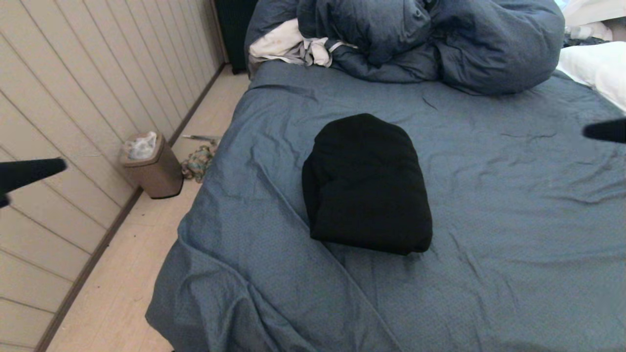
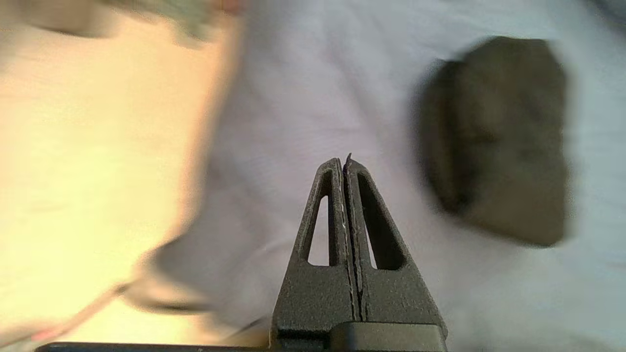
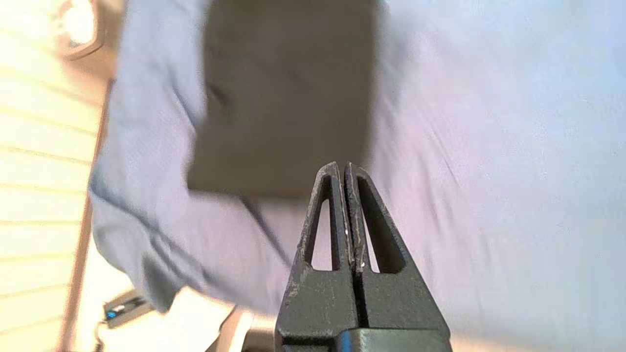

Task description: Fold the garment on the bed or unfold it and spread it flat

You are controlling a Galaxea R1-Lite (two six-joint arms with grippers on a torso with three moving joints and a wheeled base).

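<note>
The black garment [image 1: 367, 183] lies folded into a compact rounded bundle in the middle of the bed [image 1: 489, 220], on its wrinkled blue-grey sheet. It shows as a dark block in both wrist views [image 2: 494, 142] [image 3: 283, 93]. My left gripper [image 1: 61, 166] hangs high at the left edge of the head view, over the floor and well clear of the garment. In the left wrist view that gripper [image 2: 344, 164] is shut with nothing in it. My right gripper [image 1: 587, 131] pokes in at the right edge above the sheet, and in its wrist view [image 3: 342, 168] it is shut and empty.
A puffy dark blue duvet [image 1: 430, 39] is heaped at the head of the bed, with white-grey cloth [image 1: 288, 46] beside it. A brown bin [image 1: 151, 164] and a small bundle [image 1: 198, 164] stand on the floor by the panelled wall. White pillows [image 1: 596, 68] lie far right.
</note>
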